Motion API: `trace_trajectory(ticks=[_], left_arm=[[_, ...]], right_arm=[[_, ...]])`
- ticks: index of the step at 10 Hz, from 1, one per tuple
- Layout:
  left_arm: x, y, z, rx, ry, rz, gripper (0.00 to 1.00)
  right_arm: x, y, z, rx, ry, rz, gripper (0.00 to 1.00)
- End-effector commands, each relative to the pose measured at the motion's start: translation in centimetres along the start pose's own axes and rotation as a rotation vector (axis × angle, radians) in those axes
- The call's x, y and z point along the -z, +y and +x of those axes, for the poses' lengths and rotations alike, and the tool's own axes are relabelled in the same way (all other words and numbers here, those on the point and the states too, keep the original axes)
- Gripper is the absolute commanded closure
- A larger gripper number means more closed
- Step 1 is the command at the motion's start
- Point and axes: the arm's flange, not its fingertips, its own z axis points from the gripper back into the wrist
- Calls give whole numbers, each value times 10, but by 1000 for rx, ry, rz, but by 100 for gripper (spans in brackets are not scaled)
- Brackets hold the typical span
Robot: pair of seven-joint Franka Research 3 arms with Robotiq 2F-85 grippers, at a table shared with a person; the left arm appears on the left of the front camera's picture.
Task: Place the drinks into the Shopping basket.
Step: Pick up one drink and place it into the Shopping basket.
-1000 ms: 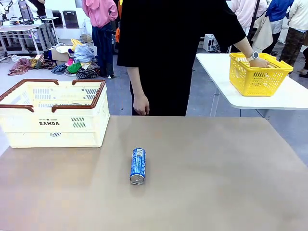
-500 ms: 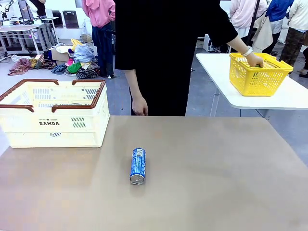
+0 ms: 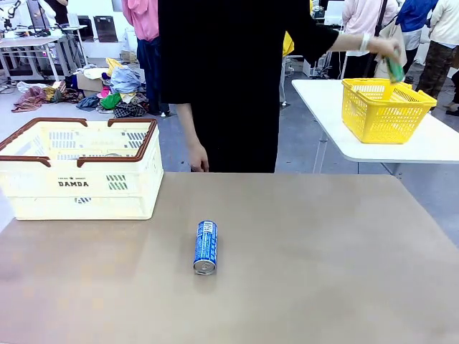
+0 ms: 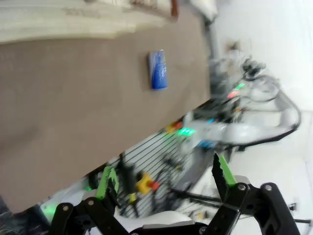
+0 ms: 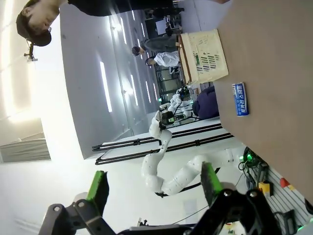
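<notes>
Left gripper (image 4: 165,169): jaws wide apart, empty, held off the table (image 3: 323,251).
Right gripper (image 5: 152,174): likewise agape, empty.
Blue can (image 3: 205,247): lying on its side, right of the Shopping basket (image 3: 43,197), nearer the robot.
Green can (image 3: 395,69): in the person's hand (image 3: 386,49), well right of that basket.
Progress: judged barely begun; both drinks are outside the basket.
</notes>
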Motion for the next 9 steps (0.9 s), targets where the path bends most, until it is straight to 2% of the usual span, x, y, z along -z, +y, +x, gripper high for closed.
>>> trace_trajectory(ticks=[1,3,4,5,6,8,9], left_arm=[[98,-92,14,161,154,258,0],[176,-143,26,195,189,360,0],[211,-154,30,168,137,409,0],[235,-155,35,144,119,365,0],[199,-170,8,213,188,382,0],[199,-170,8,213,188,382,0],[228,-174,19,207,177,392,0]], right_arm=[[1,5,-3,12,2,-1,0],[1,5,-3,12,2,-1,0],[1,5,-3,12,2,-1,0],[1,5,-3,12,2,-1,0],[1,5,-3,12,2,-1,0],[1,5,-3,12,2,-1,0],[1,5,-3,12,2,-1,0]])
